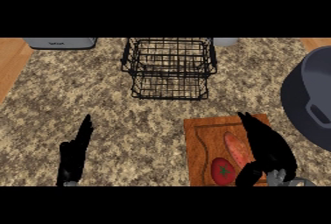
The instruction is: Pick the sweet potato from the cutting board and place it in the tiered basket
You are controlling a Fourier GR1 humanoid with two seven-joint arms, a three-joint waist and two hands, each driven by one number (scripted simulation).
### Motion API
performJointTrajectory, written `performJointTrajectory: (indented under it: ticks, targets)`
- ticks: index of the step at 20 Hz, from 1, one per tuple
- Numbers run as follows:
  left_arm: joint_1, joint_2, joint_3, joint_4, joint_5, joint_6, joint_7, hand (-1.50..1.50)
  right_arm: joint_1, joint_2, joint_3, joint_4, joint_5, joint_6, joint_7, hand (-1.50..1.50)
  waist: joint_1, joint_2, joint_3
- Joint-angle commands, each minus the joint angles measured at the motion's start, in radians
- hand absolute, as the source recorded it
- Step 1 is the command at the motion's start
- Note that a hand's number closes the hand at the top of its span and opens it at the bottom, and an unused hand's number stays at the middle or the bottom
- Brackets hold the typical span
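Far off to the left of my working hand, my left hand (72,153) rests low on the speckled counter (97,100), fingers straight and pointing up, holding nothing. Ahead of it and toward the middle stands the black wire tiered basket (169,68), well apart from both hands, and as far as I can see both tiers hold nothing. Nearer, the wooden cutting board (197,144) lies under my right hand (268,146). On it the sweet potato (234,148) lies just left of that hand's palm, with a tomato (223,170) beside its near end. My right hand is over the board's right side, fingers stretched forward and the thumb curling in below the sweet potato; it looks spread, not closed round anything, though I can't tell whether it touches the vegetable. Beyond the hand on the right sits a large dark pot (310,96).

I judge the task barely begun: the reach is made, while grasp, lift, carry and placing are all left.
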Motion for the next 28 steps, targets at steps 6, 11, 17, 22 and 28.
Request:
performJointTrajectory:
  ticks: [6,11,17,22,28]
  targets:
    - [0.006,-0.045,-0.024,-0.052,-0.050,0.031,0.055,0.00,-0.054,0.046,-0.039,0.147,0.000,0.103,0.029,-1.50,0.003,0.000,0.001]
    - [0.031,-0.020,0.047,0.025,-0.015,-0.044,-0.039,0.00,-0.018,0.079,-0.034,0.138,0.047,0.100,0.012,-1.50,-0.001,0.000,0.000]
    - [0.042,-0.019,0.034,-0.096,-0.053,-0.029,0.052,0.00,0.020,0.120,-0.051,0.103,0.056,0.151,0.066,-1.50,-0.002,-0.001,0.000]
    - [0.092,-0.092,-0.004,-0.066,-0.093,0.007,-0.018,0.00,0.035,0.107,-0.106,0.115,0.033,0.184,0.006,-1.50,-0.002,-0.001,0.000]
    - [0.064,-0.040,0.046,-0.160,-0.068,-0.062,0.100,0.00,0.063,0.128,-0.114,0.206,0.086,0.145,-0.073,-1.50,-0.001,-0.001,0.001]
